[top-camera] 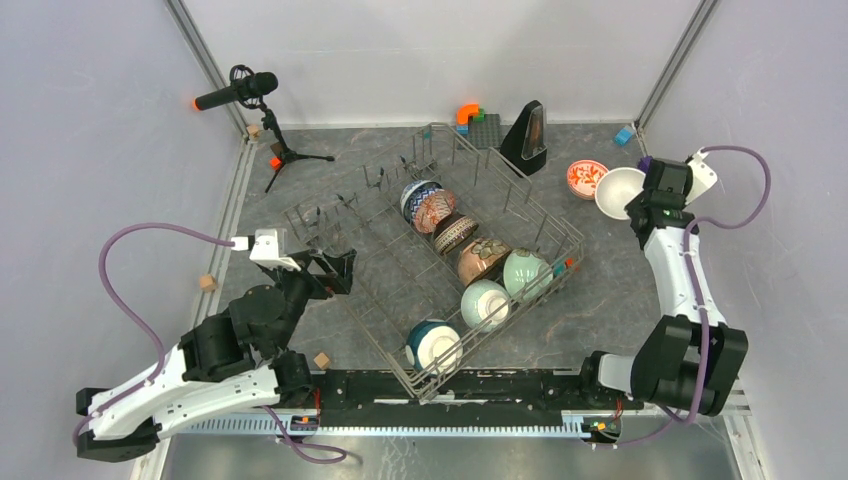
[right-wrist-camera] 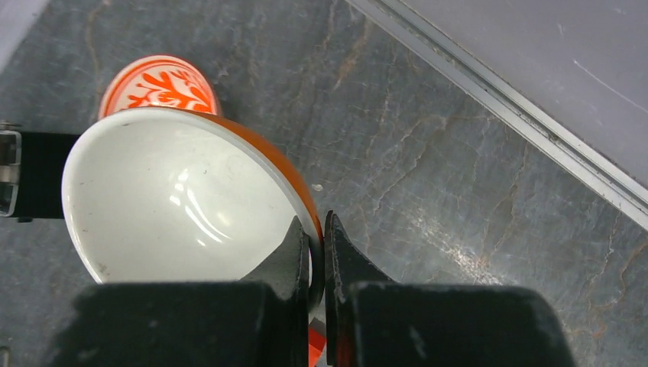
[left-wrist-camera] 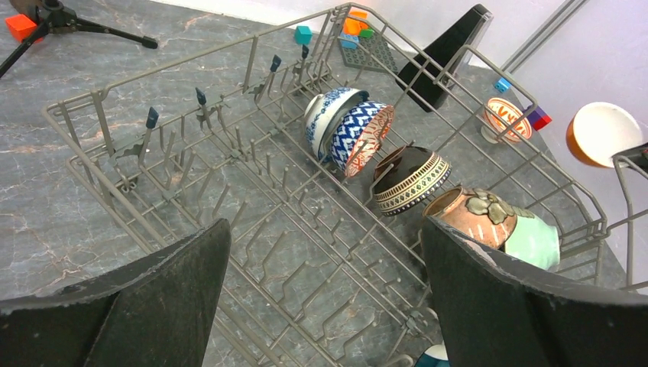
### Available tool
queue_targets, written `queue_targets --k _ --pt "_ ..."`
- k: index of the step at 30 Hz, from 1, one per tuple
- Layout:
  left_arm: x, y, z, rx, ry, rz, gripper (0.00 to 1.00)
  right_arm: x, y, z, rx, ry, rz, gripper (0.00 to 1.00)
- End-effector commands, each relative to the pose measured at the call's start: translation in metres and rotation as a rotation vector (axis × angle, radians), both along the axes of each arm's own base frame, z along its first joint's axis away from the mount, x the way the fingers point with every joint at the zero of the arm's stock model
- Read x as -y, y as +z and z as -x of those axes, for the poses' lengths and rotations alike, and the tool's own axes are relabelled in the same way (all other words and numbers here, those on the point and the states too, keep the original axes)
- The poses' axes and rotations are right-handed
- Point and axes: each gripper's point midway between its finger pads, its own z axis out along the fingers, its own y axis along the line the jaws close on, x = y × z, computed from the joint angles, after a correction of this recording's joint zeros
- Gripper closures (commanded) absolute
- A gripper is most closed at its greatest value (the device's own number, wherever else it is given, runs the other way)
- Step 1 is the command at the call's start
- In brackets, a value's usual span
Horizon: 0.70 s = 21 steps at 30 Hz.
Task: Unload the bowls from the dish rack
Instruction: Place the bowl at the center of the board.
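Observation:
The grey wire dish rack (top-camera: 330,215) lies diagonally mid-table and also shows in the left wrist view (left-wrist-camera: 99,122). A row of bowls stands on edge in it: blue-white (top-camera: 416,194), red-lattice (top-camera: 436,212), striped (top-camera: 455,235), tan (top-camera: 483,258), mint green (top-camera: 526,272), pale white-green (top-camera: 485,303), and teal with a white base (top-camera: 435,346). My left gripper (top-camera: 335,272) is open and empty over the rack's left half (left-wrist-camera: 325,298). My right gripper (right-wrist-camera: 317,237) is shut on the rim of a bowl that is white inside and orange outside (right-wrist-camera: 183,199), beside the red-floral bowl (right-wrist-camera: 160,80) on the table at far right (top-camera: 586,178).
A microphone on a tripod (top-camera: 240,92) stands at the back left. A black wedge-shaped object (top-camera: 527,135) and coloured blocks (top-camera: 470,115) sit behind the rack. Small wooden cubes (top-camera: 208,283) lie left of the rack. A metal rail runs along the right wall (right-wrist-camera: 497,99).

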Motion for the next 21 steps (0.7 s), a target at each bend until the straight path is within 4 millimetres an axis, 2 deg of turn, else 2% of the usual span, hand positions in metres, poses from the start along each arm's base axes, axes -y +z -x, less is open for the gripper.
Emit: queue_targets --k 1,4,8,15,21 --pt "-0.006 0.008 -0.001 0.023 0.018 0.010 0.00 0.018 0.003 -0.015 0.106 -0.060 0.020 1.00" --pt "-0.004 0.005 -0.001 0.018 0.012 0.010 0.00 0.027 -0.029 -0.012 0.044 -0.079 0.000 1.00" --pt "-0.007 0.003 -0.001 0.017 0.024 -0.004 0.00 0.036 -0.060 -0.011 -0.003 -0.094 -0.035 1.00" --pt "-0.002 -0.002 -0.002 0.007 0.017 -0.028 0.00 0.036 -0.096 -0.023 -0.062 -0.057 -0.103 1.00" --pt "0.002 -0.006 -0.003 0.001 0.007 -0.060 0.00 0.038 -0.112 -0.029 -0.115 -0.041 -0.118 1.00"
